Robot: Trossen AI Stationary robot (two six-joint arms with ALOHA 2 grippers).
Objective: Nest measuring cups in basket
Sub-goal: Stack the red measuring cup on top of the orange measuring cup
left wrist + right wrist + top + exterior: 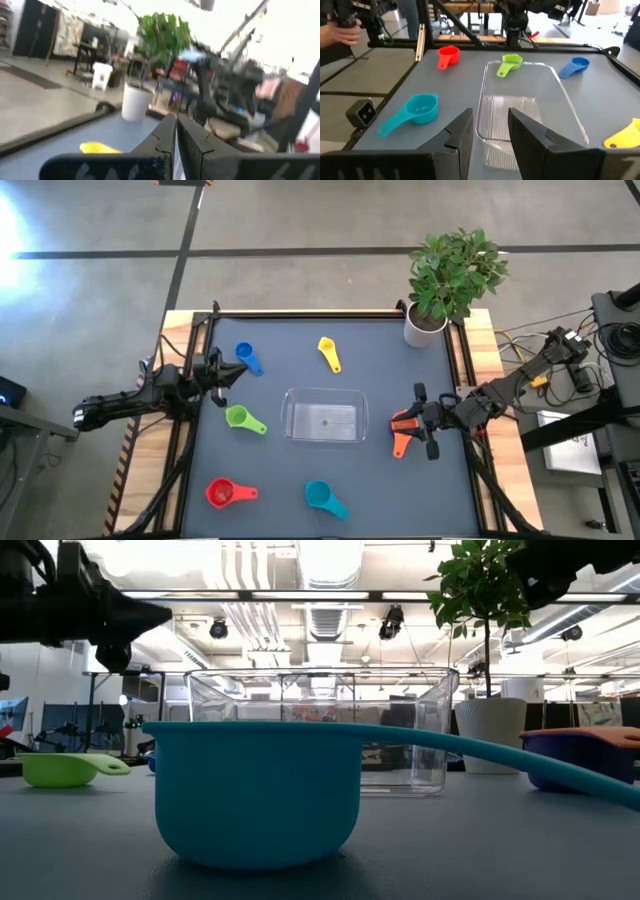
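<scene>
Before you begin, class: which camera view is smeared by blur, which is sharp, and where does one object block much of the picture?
Left wrist view: motion-smeared, the plant and the room behind it streaky. Right wrist view: sharp, with the clear basket and the cups crisp. Low view: the teal cup fills the foreground, hiding part of the basket. High view: glare in the top-left corner.

My left arm reaches in from the 9 o'clock edge of the table; my left gripper point(215, 370) is raised, with its fingers point(165, 135) pressed together. My right arm enters from 3 o'clock; my right gripper point(420, 423) has its fingers point(462, 132) spread apart, pointing toward 9 o'clock.
</scene>
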